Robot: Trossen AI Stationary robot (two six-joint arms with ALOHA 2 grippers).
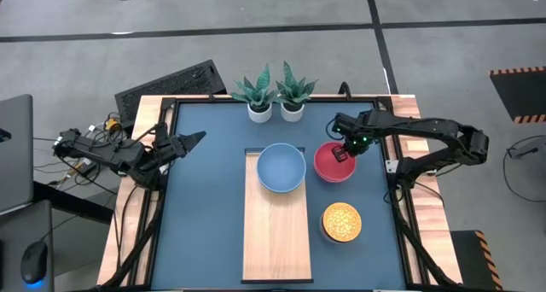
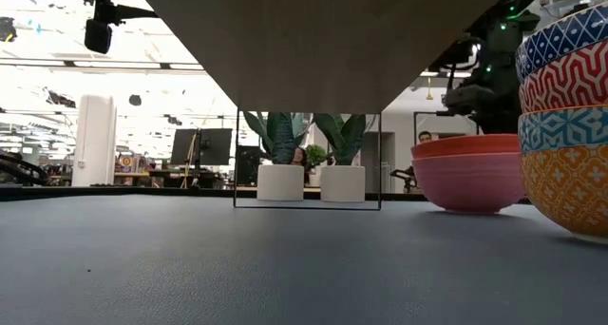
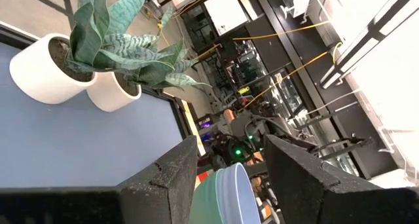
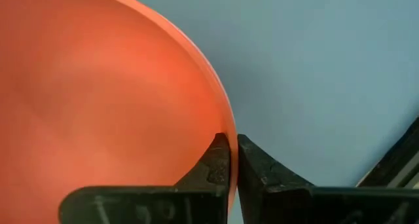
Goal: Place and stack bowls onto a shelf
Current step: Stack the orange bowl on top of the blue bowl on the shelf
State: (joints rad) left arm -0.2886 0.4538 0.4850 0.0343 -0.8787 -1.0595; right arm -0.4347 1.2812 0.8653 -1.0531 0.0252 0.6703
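Between my right hand's (image 1: 345, 149) pinching fingers sits the pink bowl's (image 1: 328, 166) rim; beside it the shelf (image 1: 275, 241) holds a blue bowl (image 1: 281, 167); yellow stack (image 1: 341, 222) waits; left hand (image 1: 189, 141) spread.

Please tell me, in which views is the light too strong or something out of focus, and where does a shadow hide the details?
Low view: the bright windows and ceiling lights behind the plant pots wash out; the shelf underside looks blurred. Left wrist view: strong glare at the far windows. Right wrist view: the pink bowl fills the left half of the frame, soft and featureless, pinched by the right gripper. High view: even light, no heavy shadow.
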